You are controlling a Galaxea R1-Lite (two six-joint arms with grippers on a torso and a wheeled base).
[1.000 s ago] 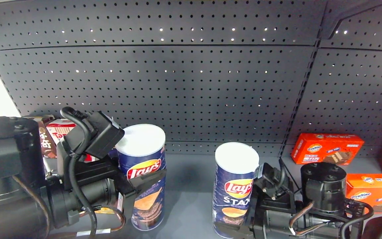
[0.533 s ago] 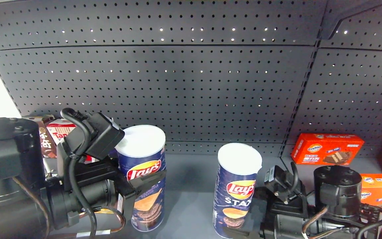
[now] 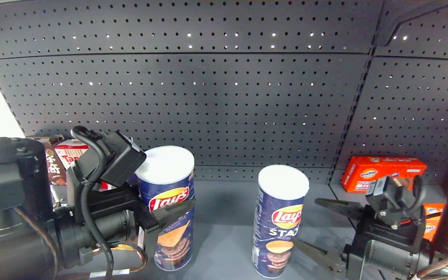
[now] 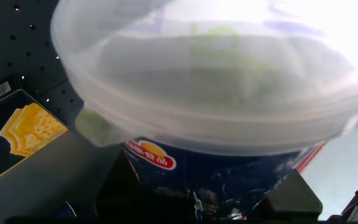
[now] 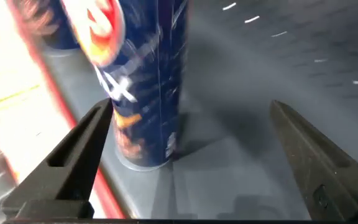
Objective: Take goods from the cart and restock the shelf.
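Note:
Two blue chips cans with white lids stand upright on the grey shelf (image 3: 224, 217). My left gripper (image 3: 167, 210) is shut on the left can (image 3: 165, 167); in the left wrist view its lid (image 4: 216, 74) looms close, with the left gripper (image 4: 207, 193) clamping the body below it. The right can (image 3: 280, 221) stands free. My right gripper (image 3: 306, 221) is open just to its right, fingers spread and off the can. In the right wrist view the right can (image 5: 145, 81) stands ahead of the open right gripper (image 5: 191, 162), close to one finger (image 5: 73, 155).
Orange boxes (image 3: 383, 173) lie on the shelf at the far right, beyond a dark upright (image 3: 348, 116). Brown and red-white boxes (image 3: 62, 155) sit at the back left. A perforated panel (image 3: 208, 97) closes the back. Bare shelf lies between the two cans.
My right gripper has let go of the right can, opened, and drawn back to the right. The can stays standing, shifted slightly right. The left arm and its can have not moved.

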